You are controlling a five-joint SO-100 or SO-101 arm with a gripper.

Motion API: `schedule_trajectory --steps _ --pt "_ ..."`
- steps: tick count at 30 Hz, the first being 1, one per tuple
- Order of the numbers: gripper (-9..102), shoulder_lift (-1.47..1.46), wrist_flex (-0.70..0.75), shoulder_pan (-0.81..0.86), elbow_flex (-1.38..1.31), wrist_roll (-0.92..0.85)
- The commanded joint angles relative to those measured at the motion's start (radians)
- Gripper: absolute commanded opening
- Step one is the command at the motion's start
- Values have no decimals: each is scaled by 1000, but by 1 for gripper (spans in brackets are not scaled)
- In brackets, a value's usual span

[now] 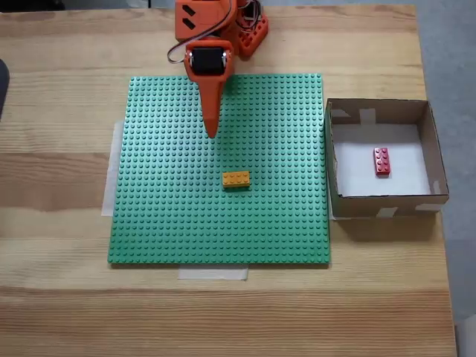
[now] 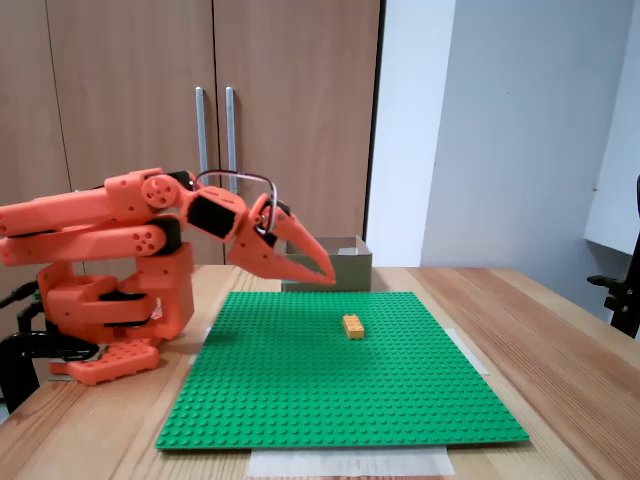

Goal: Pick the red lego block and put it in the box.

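Red brick: I see the red lego block (image 1: 381, 161) lying flat on the white floor of the box (image 1: 333, 162), studs up, long side running up and down in a fixed view from above. It sits a bit right of the middle of the floor, touching no wall.

Box: it stands on the wooden table (image 1: 59, 223), just beside the right edge of the green baseplate (image 1: 171, 216) as the view from above shows it. Pale tape pieces show on its walls. In a fixed view from the side I get it at the far end of the plate (image 2: 345, 270), partly behind the gripper tips.

Gripper: I have the gripper (image 1: 211, 134) over the upper part of the baseplate, pointing down the picture. From the side (image 2: 327, 276) it hangs above the plate, tilted down, and holds nothing. Its two fingers meet at the tips, so I read it as closed.

Arm: the orange arm (image 2: 100, 235) is folded low over its base at the left of the side view.

Yellow brick: the yellow-orange brick (image 1: 236, 179) sits on the baseplate near its middle, well apart from the gripper and from the box. I see it in the side view too (image 2: 353, 326).
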Motion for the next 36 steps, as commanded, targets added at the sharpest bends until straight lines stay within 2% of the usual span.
schedule_trajectory --steps 1,12,24,36 --pt "-1 8 -9 15 14 -8" --pt "-1 8 6 28 87 -17" --pt "-1 8 153 26 101 -37" --pt "-1 8 152 20 101 -46"
